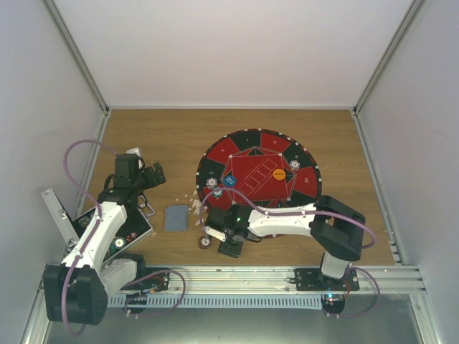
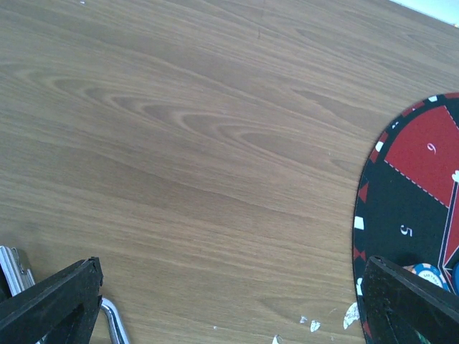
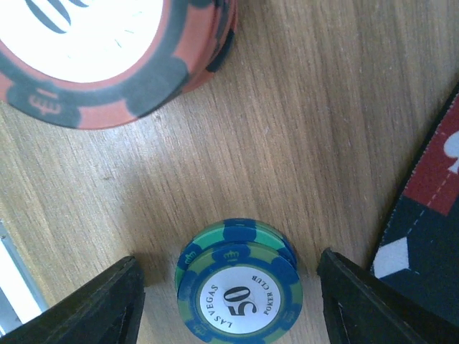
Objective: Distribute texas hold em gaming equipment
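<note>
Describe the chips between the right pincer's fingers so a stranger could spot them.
Find the round red-and-black mat. On the wood off its near-left edge, the right pincer straddles a short chip stack. It's green and blue, marked 50; the neighbouring chip is red and black.

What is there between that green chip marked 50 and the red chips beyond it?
Nothing but bare wood. In the right wrist view, only the table separates the green chips from the red chips.

Wooden table [image 1: 158,136] bears mat [image 1: 244,140], cards [image 1: 174,217], chips [image 3: 238,287].
</note>
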`<state>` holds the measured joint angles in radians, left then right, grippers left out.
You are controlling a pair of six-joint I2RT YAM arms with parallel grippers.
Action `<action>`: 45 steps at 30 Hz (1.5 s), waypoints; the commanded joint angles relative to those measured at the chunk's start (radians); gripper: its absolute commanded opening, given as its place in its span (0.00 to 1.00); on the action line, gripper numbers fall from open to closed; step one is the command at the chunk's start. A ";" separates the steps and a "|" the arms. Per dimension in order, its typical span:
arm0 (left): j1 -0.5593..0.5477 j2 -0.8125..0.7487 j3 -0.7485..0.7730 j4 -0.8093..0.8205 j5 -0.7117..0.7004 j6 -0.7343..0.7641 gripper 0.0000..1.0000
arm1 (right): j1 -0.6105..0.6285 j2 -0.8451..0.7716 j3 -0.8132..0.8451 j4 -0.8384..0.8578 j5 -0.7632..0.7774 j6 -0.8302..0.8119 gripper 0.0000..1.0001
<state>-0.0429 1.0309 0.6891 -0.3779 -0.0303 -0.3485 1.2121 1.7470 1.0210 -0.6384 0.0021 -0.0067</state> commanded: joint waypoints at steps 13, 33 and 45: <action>0.000 -0.023 -0.001 0.031 -0.005 0.011 0.99 | 0.005 0.076 -0.007 -0.057 0.088 0.054 0.40; 0.000 -0.055 0.025 0.015 -0.046 0.007 0.99 | -0.172 0.006 0.235 -0.238 0.046 0.095 0.32; 0.000 -0.059 0.024 0.016 -0.062 -0.004 0.99 | -0.446 -0.023 0.228 -0.217 0.001 0.067 0.32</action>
<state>-0.0429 0.9916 0.6884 -0.3824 -0.0742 -0.3485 0.7803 1.7401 1.2335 -0.8459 0.0246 0.0792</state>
